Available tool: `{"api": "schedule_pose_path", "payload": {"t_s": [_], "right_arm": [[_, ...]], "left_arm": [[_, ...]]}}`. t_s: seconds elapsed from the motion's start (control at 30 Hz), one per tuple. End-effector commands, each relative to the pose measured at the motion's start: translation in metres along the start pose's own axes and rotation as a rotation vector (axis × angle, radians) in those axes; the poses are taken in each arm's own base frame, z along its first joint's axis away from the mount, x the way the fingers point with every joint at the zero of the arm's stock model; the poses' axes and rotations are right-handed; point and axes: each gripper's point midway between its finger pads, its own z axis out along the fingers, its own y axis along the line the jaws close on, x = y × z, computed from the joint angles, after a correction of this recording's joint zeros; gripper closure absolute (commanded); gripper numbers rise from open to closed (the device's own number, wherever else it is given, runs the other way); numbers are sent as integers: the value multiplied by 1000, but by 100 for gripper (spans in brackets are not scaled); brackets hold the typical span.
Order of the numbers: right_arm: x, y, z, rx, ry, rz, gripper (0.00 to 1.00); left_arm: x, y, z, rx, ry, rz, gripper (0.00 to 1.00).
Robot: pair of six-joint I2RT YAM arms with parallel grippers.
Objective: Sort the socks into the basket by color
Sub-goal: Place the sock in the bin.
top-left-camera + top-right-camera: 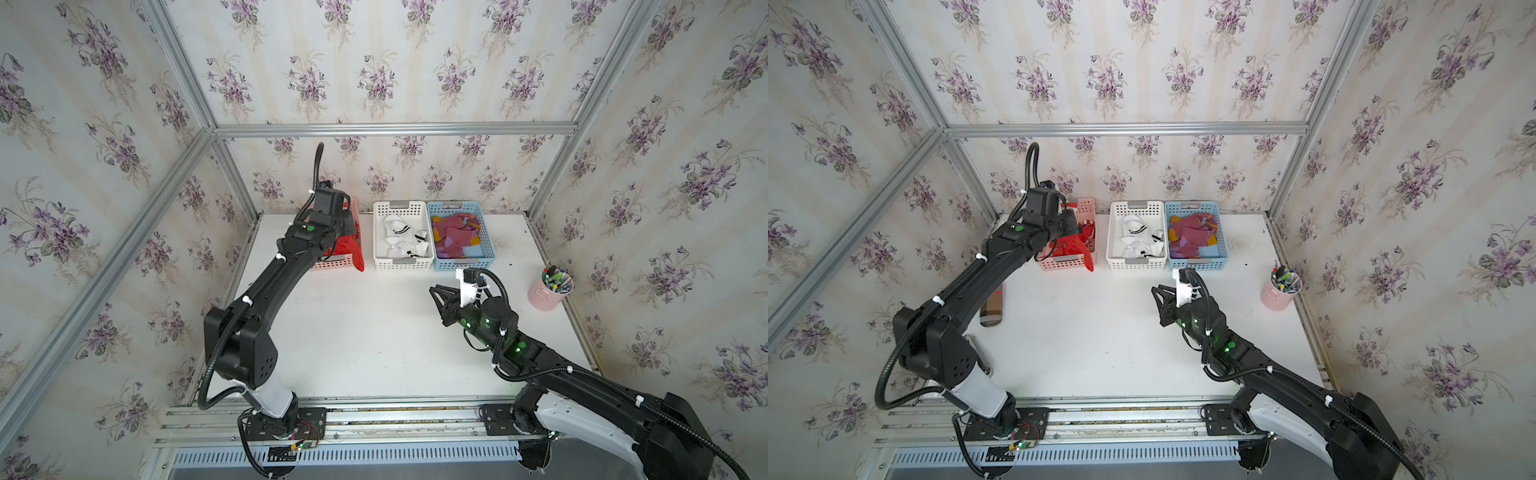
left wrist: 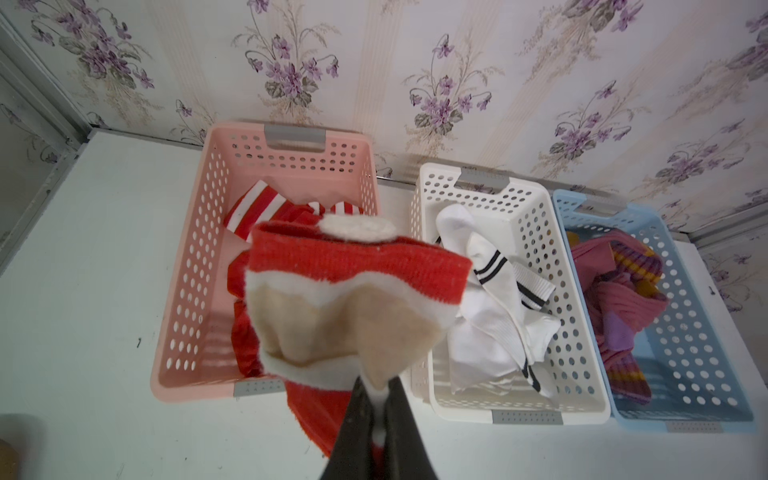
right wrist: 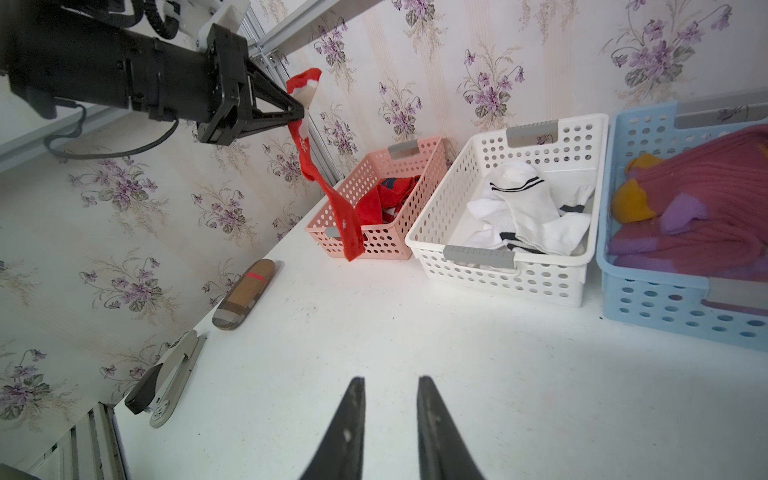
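Note:
My left gripper [image 2: 376,386] is shut on the pale end of a red sock [image 2: 357,266] with fluffy white trim. The sock [image 3: 328,195] hangs long from the jaws, and its lower end dangles in front of the pink basket's [image 2: 195,232] near wall. Other red socks [image 3: 382,203] lie inside that basket. White socks with black bands [image 1: 401,239] fill the white basket [image 1: 403,262]. Maroon-purple socks [image 1: 453,239] fill the blue basket [image 1: 461,264]. My right gripper [image 3: 390,380] is open and holds nothing, hovering over bare table in front of the blue basket.
A brown plaid case [image 3: 245,299] and a stapler [image 3: 166,382] lie along the table's left edge. A pink cup of pens [image 1: 548,293] stands at the right edge. Wallpapered walls with metal frame posts close in the table on three sides.

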Motion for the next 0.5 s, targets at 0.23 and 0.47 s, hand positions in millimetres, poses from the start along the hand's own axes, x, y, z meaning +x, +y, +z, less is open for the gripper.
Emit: {"api": "schedule_pose_path", "payload": {"t_s": [0.23, 0.47], "right_arm": [[0, -8, 0, 47, -1, -1, 76], [6, -12, 3, 67, 20, 1, 76]], "left_arm": [[-39, 15, 53, -33, -7, -12, 96], [-11, 37, 106, -106, 69, 13, 96]]}}
